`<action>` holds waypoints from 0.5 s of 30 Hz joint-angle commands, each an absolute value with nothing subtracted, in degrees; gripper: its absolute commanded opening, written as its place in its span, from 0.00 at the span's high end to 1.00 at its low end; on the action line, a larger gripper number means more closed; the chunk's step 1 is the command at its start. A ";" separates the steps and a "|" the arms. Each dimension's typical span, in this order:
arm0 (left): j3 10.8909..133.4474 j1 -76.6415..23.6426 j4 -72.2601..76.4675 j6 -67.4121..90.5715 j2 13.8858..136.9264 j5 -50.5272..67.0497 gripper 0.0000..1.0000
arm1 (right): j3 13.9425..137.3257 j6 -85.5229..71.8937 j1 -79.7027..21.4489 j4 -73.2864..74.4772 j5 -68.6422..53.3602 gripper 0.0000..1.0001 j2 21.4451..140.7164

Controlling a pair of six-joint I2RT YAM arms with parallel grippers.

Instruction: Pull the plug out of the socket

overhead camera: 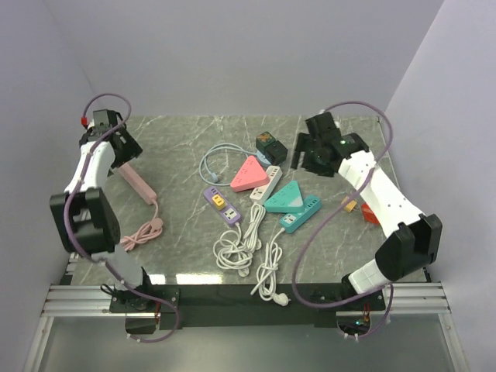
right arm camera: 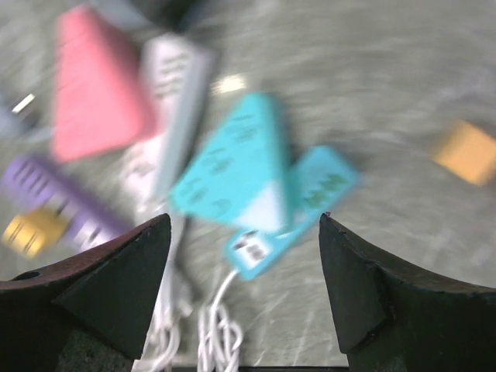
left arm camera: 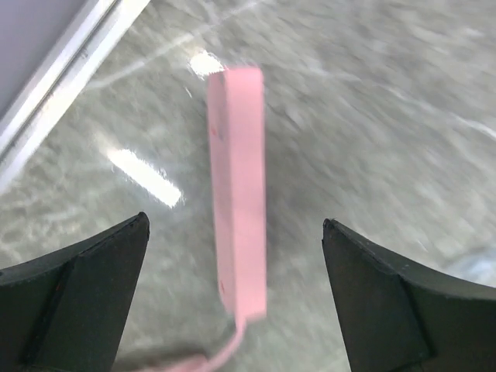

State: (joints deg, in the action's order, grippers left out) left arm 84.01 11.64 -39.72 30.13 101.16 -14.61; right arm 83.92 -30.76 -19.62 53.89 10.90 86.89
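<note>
A pink power strip (overhead camera: pixel 138 184) lies at the left of the table, its cord (overhead camera: pixel 143 232) coiled in front of it. My left gripper (overhead camera: pixel 126 151) hangs open over the strip's far end. In the left wrist view the strip (left arm camera: pixel 239 194) lies between the spread fingers of that gripper (left arm camera: pixel 236 225), untouched. My right gripper (overhead camera: pixel 301 155) is open at the back right, above the teal strips (right arm camera: pixel 256 178), with nothing in it (right arm camera: pixel 244 218). An orange plug (overhead camera: pixel 350 205) lies loose on the table at the right, also seen from the right wrist (right arm camera: pixel 465 151). Both wrist views are blurred.
In the middle lie a purple strip (overhead camera: pixel 223 208) with a yellow plug (overhead camera: pixel 219 202) in it, a white strip (overhead camera: pixel 266 184), a pink triangular socket (overhead camera: pixel 249 174), a teal triangular one (overhead camera: pixel 285 198), a teal strip (overhead camera: pixel 301 213) and a black cube adapter (overhead camera: pixel 271 146). White cords (overhead camera: pixel 240 252) coil in front. A red object (overhead camera: pixel 370 215) lies beside the orange plug.
</note>
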 commanded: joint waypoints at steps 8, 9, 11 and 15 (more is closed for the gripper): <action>64.27 6.25 -32.26 31.99 74.72 9.54 0.01 | 84.72 -20.31 -37.43 42.81 -5.62 0.20 90.70; 60.68 6.24 -30.95 32.95 71.84 11.67 0.01 | 85.07 -19.69 -39.79 42.19 -6.15 0.20 92.62; 56.71 6.15 -29.27 34.27 69.01 16.49 0.01 | 87.70 -17.59 -42.61 41.40 -5.63 0.20 95.17; 48.01 6.06 -26.11 37.43 61.28 19.95 0.01 | 96.13 -14.24 -48.07 43.15 -2.47 0.20 105.61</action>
State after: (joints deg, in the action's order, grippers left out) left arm 51.86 6.02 -30.83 34.30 65.52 12.78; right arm 90.08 -18.52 -44.93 44.62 -3.55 101.25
